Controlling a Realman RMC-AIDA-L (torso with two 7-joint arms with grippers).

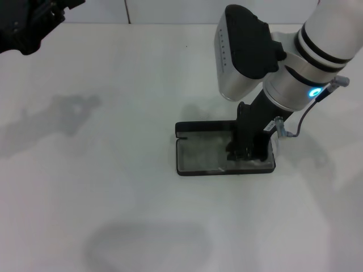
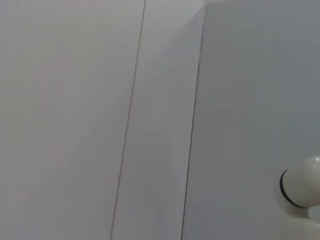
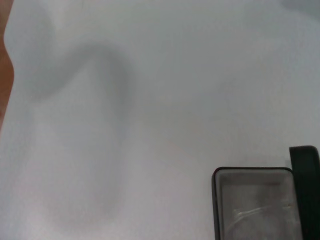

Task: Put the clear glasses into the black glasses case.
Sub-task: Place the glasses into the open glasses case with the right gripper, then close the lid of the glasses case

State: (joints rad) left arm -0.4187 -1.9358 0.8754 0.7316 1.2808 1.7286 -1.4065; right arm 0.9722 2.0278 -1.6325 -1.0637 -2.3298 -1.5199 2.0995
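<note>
The black glasses case (image 1: 187, 170) lies open in the middle of the white table, its lid raised along the far side. The clear glasses (image 1: 207, 152) show only as faint glints on the grey lining inside the case. My right gripper (image 1: 249, 153) reaches straight down into the case's right end, over that end of the glasses. In the right wrist view the case (image 3: 216, 200) shows one end with the glasses (image 3: 250, 212) as pale streaks inside. My left gripper (image 1: 28, 25) is parked high at the far left, away from the case.
The white table (image 1: 113, 198) spreads all around the case, with soft shadows on it. Its far edge meets a pale wall (image 2: 75, 100). A white rounded robot part (image 2: 302, 182) shows in the left wrist view.
</note>
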